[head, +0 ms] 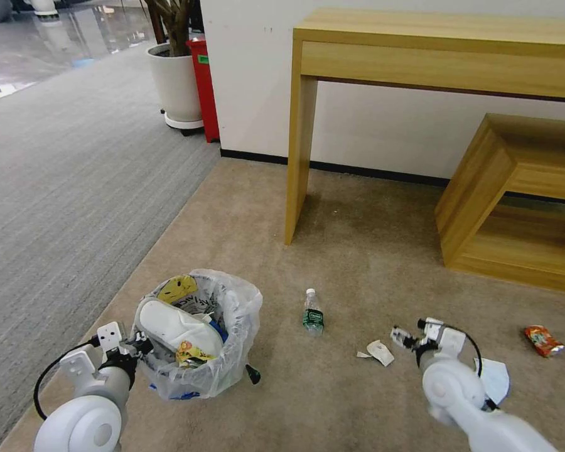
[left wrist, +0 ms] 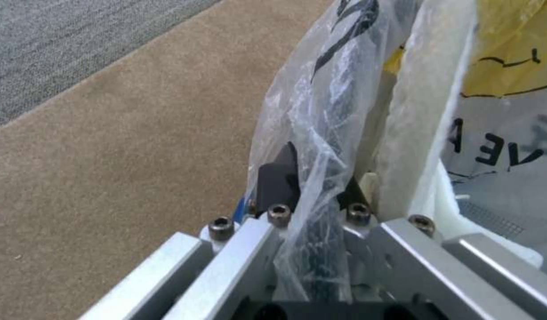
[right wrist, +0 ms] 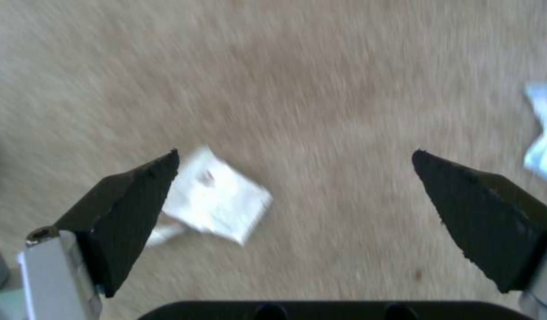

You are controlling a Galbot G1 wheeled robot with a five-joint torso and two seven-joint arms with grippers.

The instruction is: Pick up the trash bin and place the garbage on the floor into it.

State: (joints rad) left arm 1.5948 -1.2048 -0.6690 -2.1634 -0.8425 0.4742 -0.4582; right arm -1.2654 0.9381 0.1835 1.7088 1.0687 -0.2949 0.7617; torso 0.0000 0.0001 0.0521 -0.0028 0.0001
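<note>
Trash bin (head: 198, 339) sits on the carpet at our ten o'clock, our left gripper (left wrist: 312, 200) clenched on its bagged rim. Our right gripper (right wrist: 294, 213) hangs spread above the crumpled paper (right wrist: 217, 202) at one o'clock; we should centre over it, then descend squarely.

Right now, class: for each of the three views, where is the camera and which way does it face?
Head view: from the head, down at carpet, the trash bin and a bottle; both arms show.
Left wrist view: along the left tool, shut on the bin's bag-covered rim.
Right wrist view: down past the open right tool at white paper.
Shared: head and left wrist views show the bin.
</note>
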